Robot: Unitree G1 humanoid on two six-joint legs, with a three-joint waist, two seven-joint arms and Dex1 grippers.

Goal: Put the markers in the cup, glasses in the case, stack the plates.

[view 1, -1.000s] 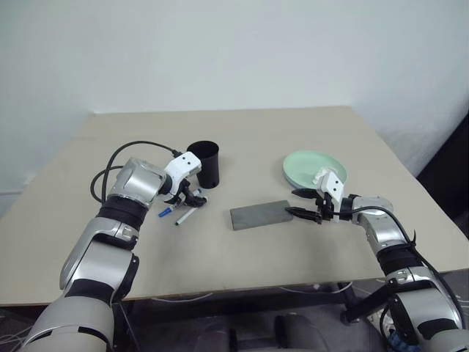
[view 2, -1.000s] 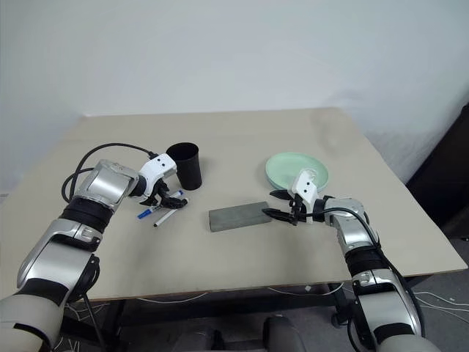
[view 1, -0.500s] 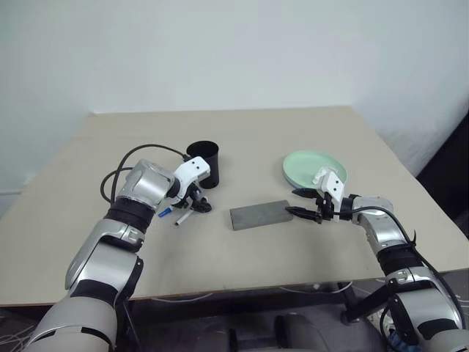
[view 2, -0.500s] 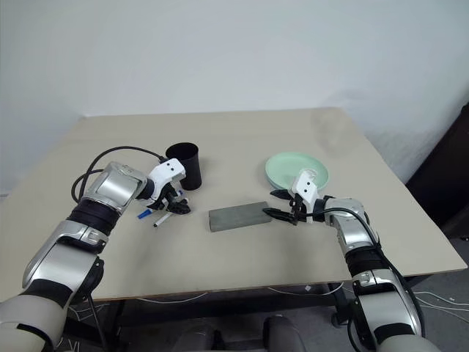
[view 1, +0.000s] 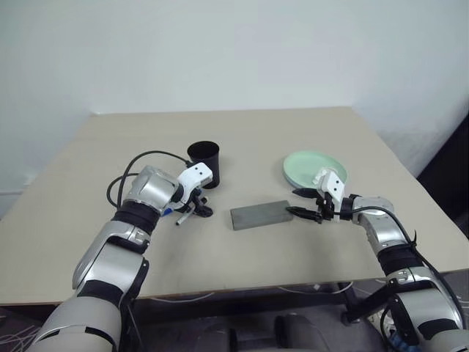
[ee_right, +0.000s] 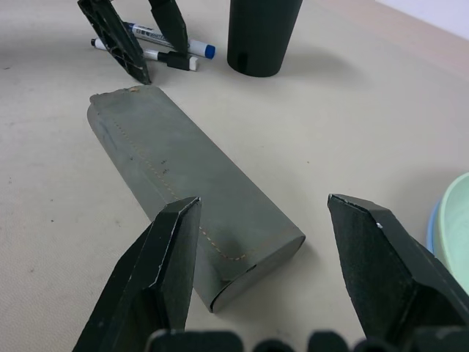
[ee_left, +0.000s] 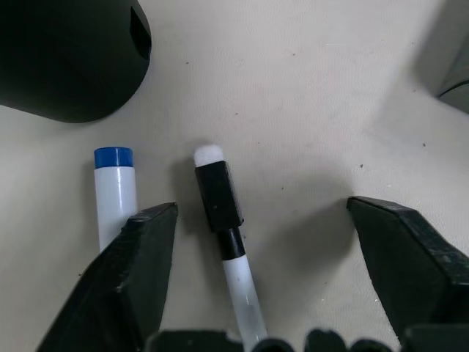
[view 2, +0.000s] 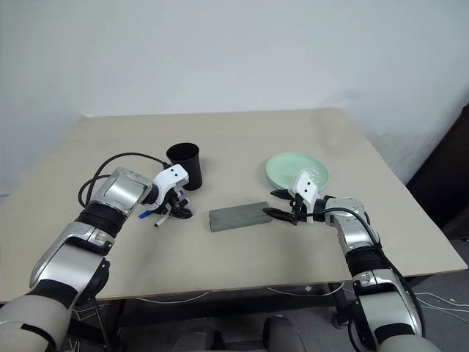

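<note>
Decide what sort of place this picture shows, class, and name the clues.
Probably a plain test room or lab: a bare beige table against a blank white wall, set with only a black cup, markers, a grey case and stacked plates.

Silver-grey arms, black cables, white-cased black-fingered hands.

cup (view 1: pixel 204 164): black | markers (ee_left: pixel 220 242): white, one with a blue cap, one with a black cap and white tip | case (ee_right: pixel 190 194): grey with a thin light stitch line | plates (view 1: pixel 311 168): mint green on top, light blue edge under it | table (view 1: pixel 242 132): beige
</note>
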